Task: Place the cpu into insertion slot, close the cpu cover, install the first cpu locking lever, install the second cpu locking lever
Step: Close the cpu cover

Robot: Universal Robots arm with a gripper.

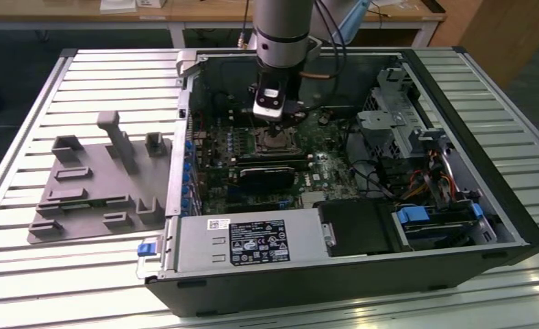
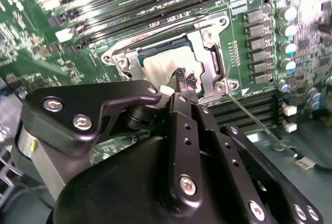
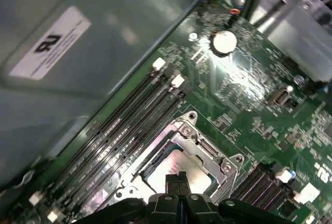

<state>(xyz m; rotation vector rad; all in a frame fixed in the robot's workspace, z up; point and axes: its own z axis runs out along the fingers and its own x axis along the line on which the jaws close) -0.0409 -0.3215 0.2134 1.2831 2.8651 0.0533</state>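
The arm reached down into the open computer case (image 1: 488,205) on the slatted tabletop (image 1: 68,274). Its gripper (image 1: 277,125) hung just above the insertion slot (image 1: 274,140), a little above the middle of the exterior view. In both wrist views the jaws were pressed narrow, tip against tip, with nothing between them. The cpu (image 2: 155,71) lay seated in the slot, its pale top showing through the cut-out of the cpu cover (image 2: 207,45), which looked folded down flat around it. The closed tips sat over the chip's edge, very near it; whether they touched I couldn't tell. A thin wire locking lever (image 2: 254,123) ran out from one corner of the socket across the green motherboard (image 3: 244,94). The levers seemed to me the work in hand. Doing that well would mean pressing the closed tips squarely on the wire, low and steady, so it slid under its catch without skating onto the board.
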